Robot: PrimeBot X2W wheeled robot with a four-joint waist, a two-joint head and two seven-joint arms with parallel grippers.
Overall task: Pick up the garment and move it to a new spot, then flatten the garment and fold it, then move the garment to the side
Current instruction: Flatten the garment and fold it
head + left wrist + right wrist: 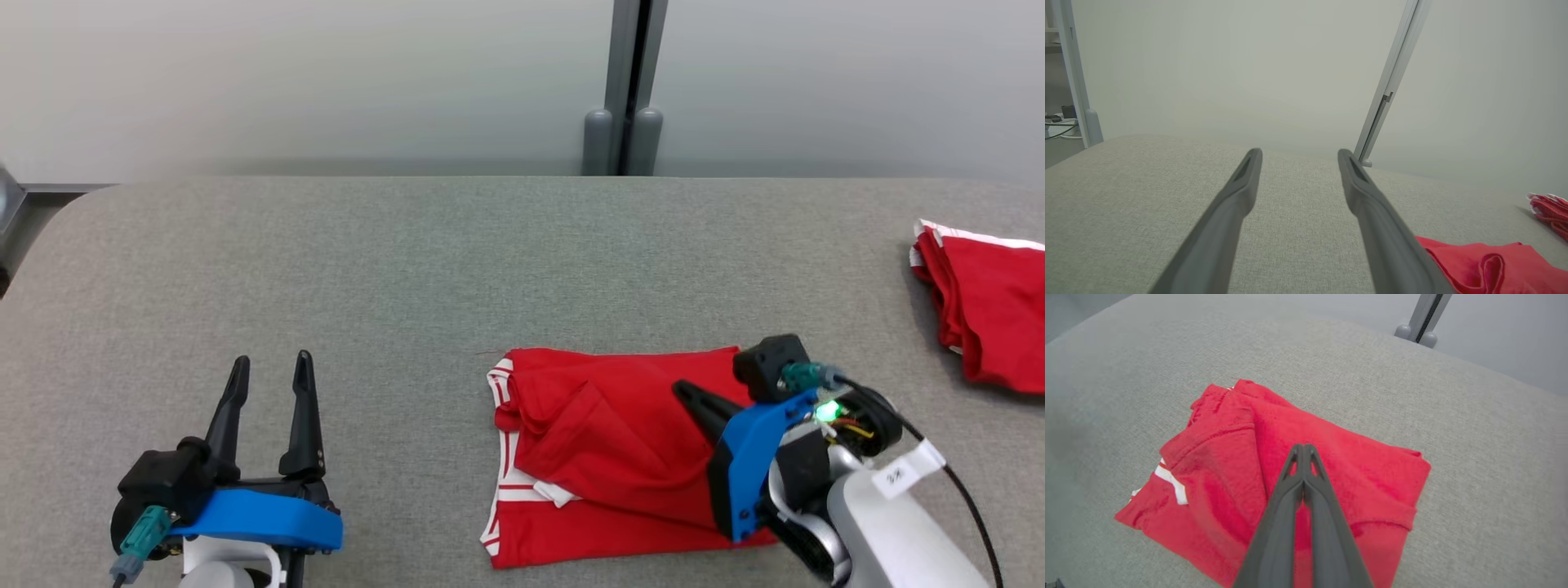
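Fingers [1274,539] of the right gripper [1303,446] lie pressed together along their length, with no cloth seen between them. They hang over the middle of the red garment [1229,465]. Whether the tips touch the cloth cannot be told.

In the head view the right gripper [682,386] comes in from 4 o'clock and points toward 10 o'clock across the garment [604,441]. The left gripper [272,359] sits at 8 o'clock, well apart from the cloth. Its two fingers are spread wide and hold nothing, pointing to 12 over the bare grey table [408,269]. The left wrist view shows the same wide gap [1300,152], with the garment [1486,261] at 4 o'clock.

A second red bundle with white trim [992,302] lies at 3 o'clock by the table's edge, well apart from the garment. A grey post [624,82] stands at 12 o'clock behind the table against a pale wall. Nothing lies between garment and bundle but bare table.

The garment rests at 5 o'clock on the table, folded into a rough rectangle. Its long axis runs from 9 to 3 o'clock. The white-striped edges face 9, and the plain red side faces 3, under the right arm.
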